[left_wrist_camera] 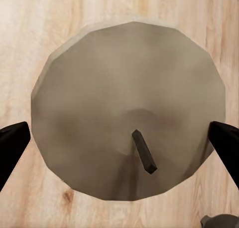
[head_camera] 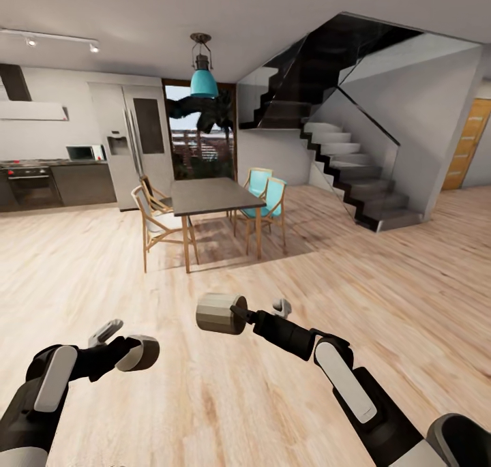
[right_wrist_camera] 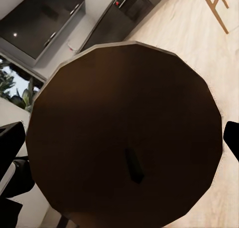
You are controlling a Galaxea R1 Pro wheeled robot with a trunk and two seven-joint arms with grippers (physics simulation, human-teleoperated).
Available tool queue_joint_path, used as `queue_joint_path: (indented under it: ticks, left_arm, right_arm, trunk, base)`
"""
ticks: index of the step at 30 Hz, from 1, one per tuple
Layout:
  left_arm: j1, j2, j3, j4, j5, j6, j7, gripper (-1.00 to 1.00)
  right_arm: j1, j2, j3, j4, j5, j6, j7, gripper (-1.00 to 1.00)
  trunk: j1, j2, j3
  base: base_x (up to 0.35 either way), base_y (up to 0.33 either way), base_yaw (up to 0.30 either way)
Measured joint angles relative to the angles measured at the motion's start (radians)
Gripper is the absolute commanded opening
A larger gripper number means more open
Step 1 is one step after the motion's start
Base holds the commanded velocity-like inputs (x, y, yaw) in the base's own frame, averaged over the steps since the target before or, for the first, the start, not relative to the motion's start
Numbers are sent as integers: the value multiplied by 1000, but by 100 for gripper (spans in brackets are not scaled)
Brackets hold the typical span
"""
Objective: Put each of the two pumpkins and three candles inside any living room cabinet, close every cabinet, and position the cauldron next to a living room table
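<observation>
Two candles were in hand, one per arm. The left gripper [head_camera: 140, 353] was pinching a tan candle [left_wrist_camera: 127, 108] between its fingers [left_wrist_camera: 12, 140]; in the left wrist view the dark tips sat at either side of the cylinder, wick toward the camera, bare wood floor [head_camera: 286, 412] beyond. The right gripper [head_camera: 235, 313] was clamped on a second candle [head_camera: 219, 313], held out low in front of the robot; the right wrist view showed that candle's wick end in shadow with finger tips at both flanks.

Progress, as a judgement: early to mid. Two of three candles were picked up but not stowed; no cabinet, pumpkins, third candle, cauldron or coffee table appeared in these views, so their status can't be told. Left to do: get to the cabinet, put these in, etc.

Surroundings: robot faced the dining area, w/ a dark dining table [head_camera: 208, 196], wooden and teal chairs [head_camera: 267, 198], a teal pendant lamp [head_camera: 203, 82], fridge [head_camera: 133, 143] and kitchen counter [head_camera: 54, 181] at left, staircase [head_camera: 354, 174] at right. Floor just ahead was open; dining set stood well apart, the only obstacle in this heading.
</observation>
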State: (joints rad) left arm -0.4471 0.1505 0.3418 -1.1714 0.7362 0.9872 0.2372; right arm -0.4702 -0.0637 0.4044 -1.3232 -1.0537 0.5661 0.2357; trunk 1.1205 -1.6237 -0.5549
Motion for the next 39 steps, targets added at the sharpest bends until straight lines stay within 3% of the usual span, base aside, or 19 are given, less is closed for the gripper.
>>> queue_joint_path:
  ticks: [11,19,30,39]
  left_arm:
    - [0,0,-5,0,-3,-1,0,-100]
    - [0,0,-5,0,1,-2,0,-100]
    - [0,0,-6,0,-3,-1,0,-100]
    - [0,0,-12,0,-6,-1,0,-100]
  right_arm:
    - [0,-1,0,0,0,0,-2,-100]
    - [0,-1,0,0,-4,0,-4,-100]
    - [0,0,-1,0,-2,0,-5,-100]
    - [0,1,-1,0,-1,1,-5,-100]
  trunk:
    - [-42,77,46]
    - [-73,133,73]
    - [-115,210,107]
    - [-115,210,108]
  base:
    - [0,0,235]
    - [0,0,69]
    - [0,0,268]
    - [-23,-84,289]
